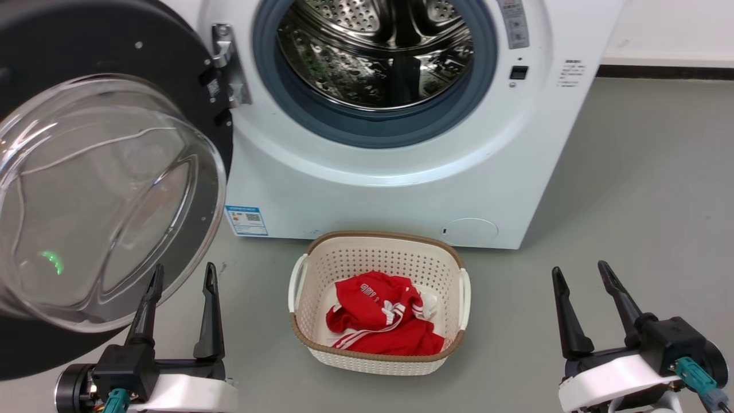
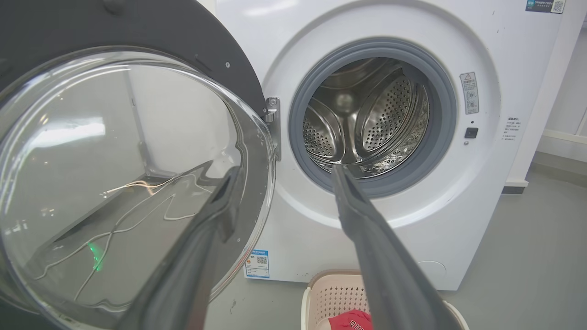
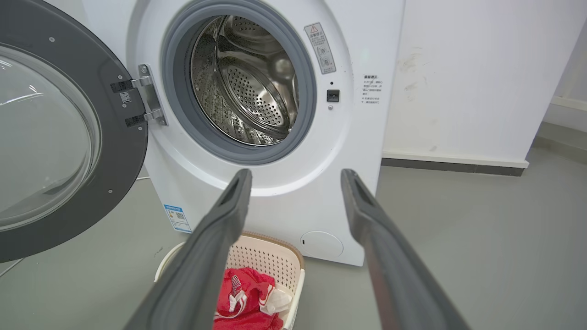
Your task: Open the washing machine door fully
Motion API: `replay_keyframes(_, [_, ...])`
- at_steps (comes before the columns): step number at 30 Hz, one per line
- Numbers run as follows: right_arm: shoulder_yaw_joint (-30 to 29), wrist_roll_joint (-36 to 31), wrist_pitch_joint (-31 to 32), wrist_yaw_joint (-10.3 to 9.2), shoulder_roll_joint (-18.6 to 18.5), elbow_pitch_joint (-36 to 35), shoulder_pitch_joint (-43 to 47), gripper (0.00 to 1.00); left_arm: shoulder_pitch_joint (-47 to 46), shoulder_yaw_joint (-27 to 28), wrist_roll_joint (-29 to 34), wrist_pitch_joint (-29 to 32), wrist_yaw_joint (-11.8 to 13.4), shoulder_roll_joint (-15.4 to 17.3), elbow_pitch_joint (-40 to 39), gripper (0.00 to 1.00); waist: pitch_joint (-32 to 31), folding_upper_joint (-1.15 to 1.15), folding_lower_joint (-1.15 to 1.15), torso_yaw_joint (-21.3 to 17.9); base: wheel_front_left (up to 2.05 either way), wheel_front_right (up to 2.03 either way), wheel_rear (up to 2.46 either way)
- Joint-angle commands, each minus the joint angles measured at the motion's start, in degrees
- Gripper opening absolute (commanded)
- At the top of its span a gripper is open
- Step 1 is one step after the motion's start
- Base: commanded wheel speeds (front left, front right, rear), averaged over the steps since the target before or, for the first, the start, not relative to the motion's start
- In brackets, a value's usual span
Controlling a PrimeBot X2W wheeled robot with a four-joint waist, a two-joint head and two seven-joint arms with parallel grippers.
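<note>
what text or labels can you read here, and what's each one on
Nothing reads clearly.
Blue label on the washing machine, low on its front: print and QR code too small.
Grey sticker beside the drum opening: warning triangle, text too small.
Black print beside it: blurred.
White lettering on the red garment in the laundry basket: creased, illegible.

One washing machine, one door, one basket, one garment, two tools, left tool, right tool

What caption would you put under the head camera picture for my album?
Washing machine door hangs wide open, red shirt lies in the cream laundry basket, left gripper and right gripper open.
</note>
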Motion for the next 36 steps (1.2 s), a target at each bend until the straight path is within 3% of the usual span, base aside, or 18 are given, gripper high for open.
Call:
replay_keyframes(1, [-0.2,-0.4,0.1,-0.04,0.0,-0.4,-0.1,1.00,-0.6,-0.1,0.2,-0.1,-0.2,0.2,0.5,1.00,-0.1,0.00,0.00,-1.2,0.00,0.00,0.00])
replay_keyframes(13, [-1.1,-0.2,1.2,-0.04,0.0,-1.4,1.5,1.00,0.5,-0.7,-0.3,-0.1,-0.3,-0.1,2.8,1.00,-0.6,0.00,0.00,-3.9,0.00,0.00,0.00])
replay_keyframes(31, [-1.3,0.5,1.0,-0.04,0.0,-0.7,1.2,1.00,-0.3,-0.9,0.4,-0.1,-0.9,-0.3,2.9,1.00,-0.2,0.00,0.00,-3.8,0.00,0.00,0.00])
replay_keyframes(32, [-1.3,0.5,1.0,-0.04,0.0,-0.7,1.2,0.00,-0.3,-1.0,0.3,-0.1,-1.0,-0.3,2.7,0.00,-0.2,0.00,0.00,-3.8,0.00,0.00,0.00])
replay_keyframes(36, [-1.0,1.6,1.3,0.00,0.0,0.3,1.7,0.00,0.1,-0.8,-1.1,0.6,-0.9,-0.4,4.8,0.00,-0.2,0.00,0.00,-3.8,0.00,0.00,0.00])
